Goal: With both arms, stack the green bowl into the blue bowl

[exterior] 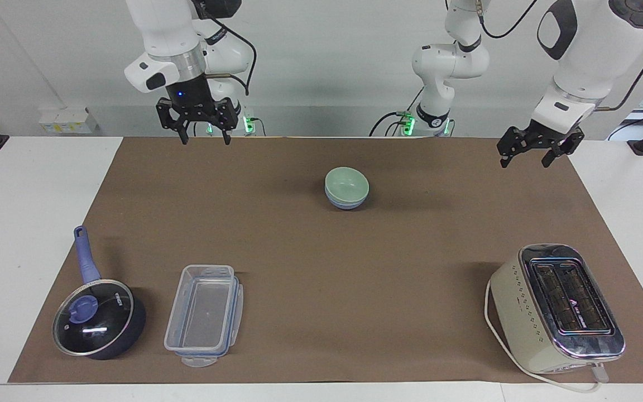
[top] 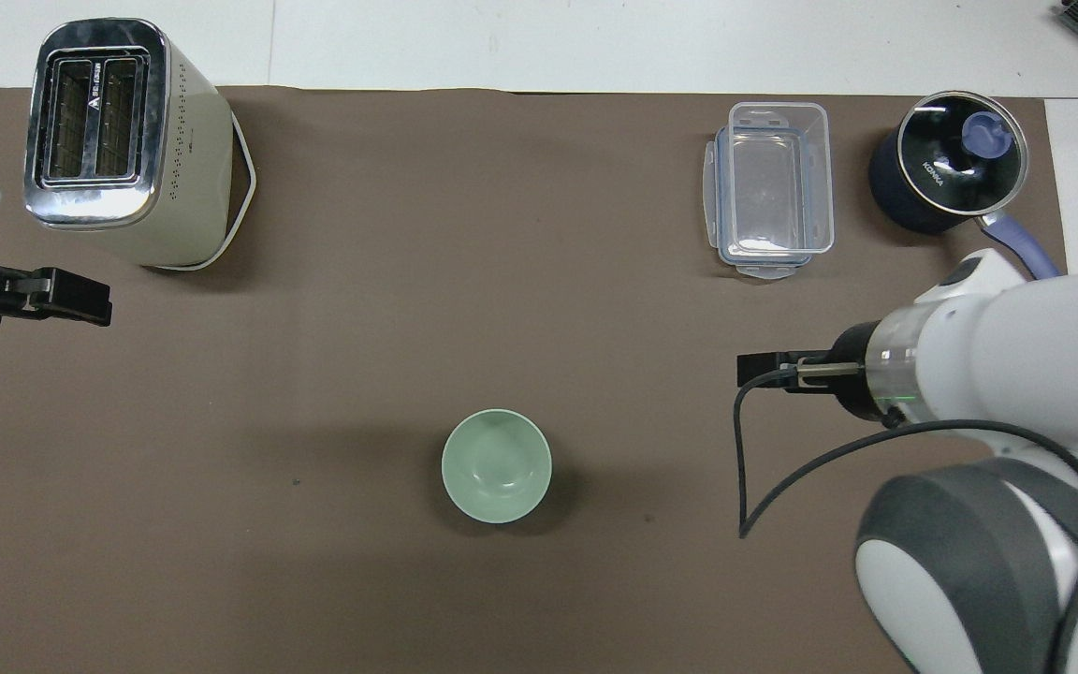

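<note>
The small, glossy, pale mint-green bowl (exterior: 346, 185) sat nested inside the equally small periwinkle-blue bowl (exterior: 346, 203), of which only a lower band showed in the facing view (from overhead the green one hid it entirely). The stack stood on the brown mat (exterior: 321, 262) covering the worktop, about midway between the two ends and closer to the robots' edge than to the edge away from them. Nothing touched it.

The right pincer (exterior: 203, 135) hung in the air over the mat, toward the right arm's end, its fingers spread apart and empty. The left pincer (exterior: 532, 154) hovered over the mat at the left arm's end, likewise spread wide with nothing between its fingers.
</note>
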